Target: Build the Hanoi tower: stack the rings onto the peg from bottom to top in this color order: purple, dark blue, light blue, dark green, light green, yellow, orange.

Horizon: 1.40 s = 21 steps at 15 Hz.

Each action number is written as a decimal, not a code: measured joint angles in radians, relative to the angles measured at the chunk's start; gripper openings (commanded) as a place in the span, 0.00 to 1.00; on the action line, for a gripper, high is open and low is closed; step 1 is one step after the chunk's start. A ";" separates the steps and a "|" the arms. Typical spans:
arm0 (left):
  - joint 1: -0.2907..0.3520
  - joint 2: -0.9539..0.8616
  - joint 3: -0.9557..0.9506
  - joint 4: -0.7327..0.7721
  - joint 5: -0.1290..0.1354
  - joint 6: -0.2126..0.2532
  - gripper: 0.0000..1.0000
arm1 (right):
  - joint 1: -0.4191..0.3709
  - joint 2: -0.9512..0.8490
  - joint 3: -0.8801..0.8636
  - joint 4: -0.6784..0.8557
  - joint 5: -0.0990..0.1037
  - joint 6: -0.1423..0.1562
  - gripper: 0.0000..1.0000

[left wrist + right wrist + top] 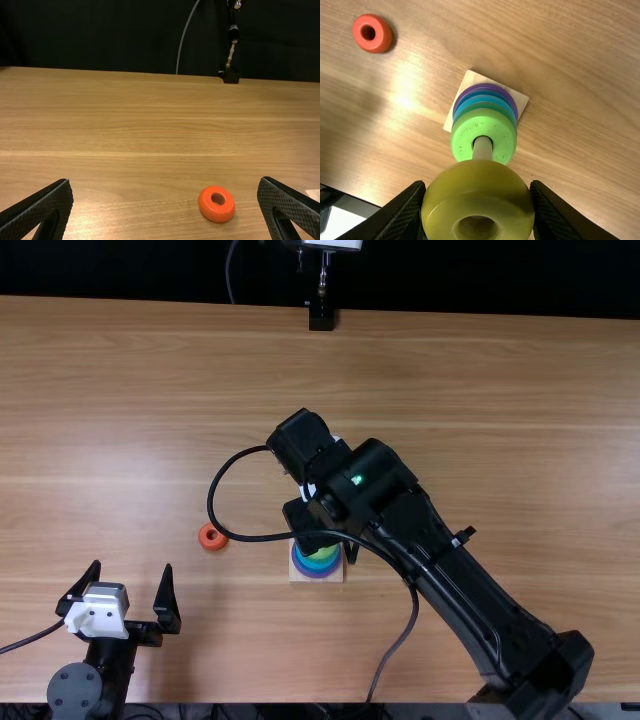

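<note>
In the top view my left gripper (pixel 132 568) stands open at the lower left; the left wrist view shows the same gripper (pixel 166 181) with nothing between its fingers. My right gripper (pixel 303 523), partly covered by its arm, is over the tower. In the right wrist view this gripper (pixel 478 184) is shut on the yellow ring (pixel 477 195), which hides the peg's top. Below it, the peg (pixel 482 148) carries the light green ring (pixel 484 125), with dark green, light blue, dark blue and purple (pixel 482 86) beneath. The orange ring (pixel 213 536) lies on the table left of the base (pixel 333 576).
The right arm (pixel 450 580) stretches diagonally over the wooden table (pixel 130 420), with a black cable (pixel 240 537) looping out over the table near the orange ring. A black stand (pixel 321 318) is at the table's far edge.
</note>
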 measured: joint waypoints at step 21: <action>0.000 0.000 0.000 0.000 0.000 0.000 1.00 | -0.334 -0.327 -0.361 1.022 0.003 -0.021 1.00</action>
